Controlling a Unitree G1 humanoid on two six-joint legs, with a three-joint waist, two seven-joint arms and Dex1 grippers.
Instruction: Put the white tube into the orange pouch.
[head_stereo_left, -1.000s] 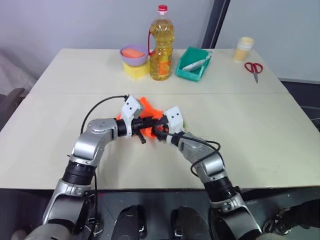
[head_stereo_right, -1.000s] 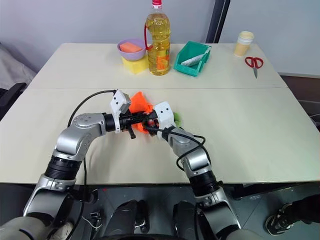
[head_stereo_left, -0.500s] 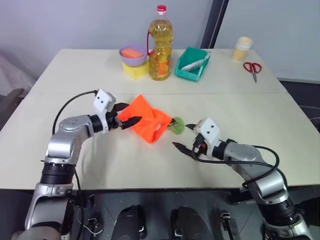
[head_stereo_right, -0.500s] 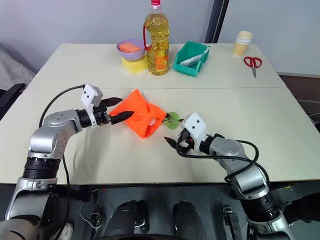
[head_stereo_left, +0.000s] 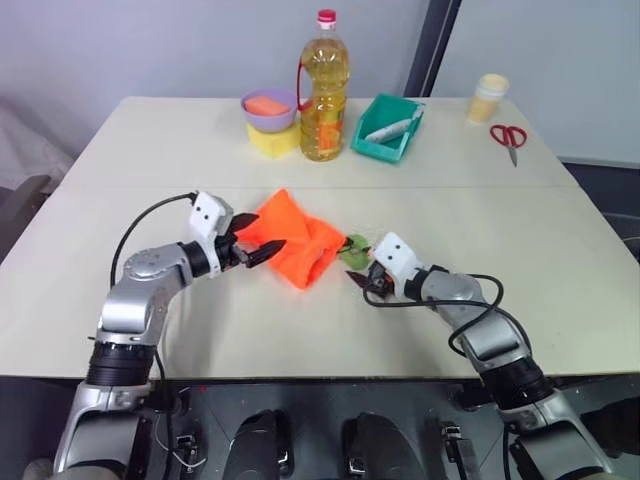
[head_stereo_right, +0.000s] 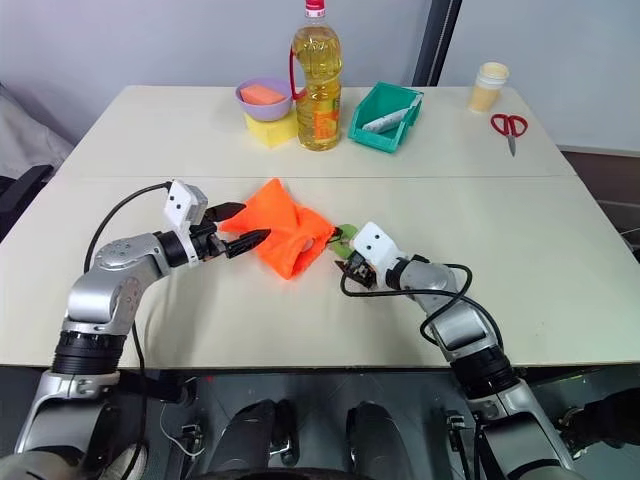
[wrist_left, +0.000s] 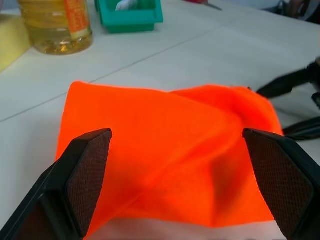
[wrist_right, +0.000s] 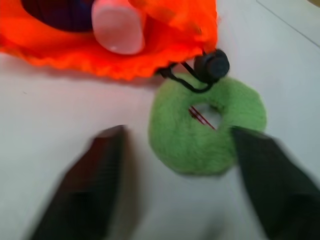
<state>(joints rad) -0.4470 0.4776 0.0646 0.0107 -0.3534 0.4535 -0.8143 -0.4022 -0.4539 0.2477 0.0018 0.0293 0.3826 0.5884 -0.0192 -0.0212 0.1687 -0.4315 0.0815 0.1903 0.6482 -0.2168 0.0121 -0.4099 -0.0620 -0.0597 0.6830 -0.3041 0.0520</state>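
Right wrist view: fuzzy green ring (wrist_right: 207, 131), crumpled orange pouch (wrist_right: 165, 35)

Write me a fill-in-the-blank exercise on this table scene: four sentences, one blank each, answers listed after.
1. The orange pouch lies on the table between the left gripper and the ______ gripper.
2. The black cord at the pouch's mouth ends in a fuzzy ______ ring.
3. A white tube's rounded end sits in the ______ of the pouch.
4. The left gripper's jaws stand ______, with nothing between them.

Missing words: right; green; mouth; open
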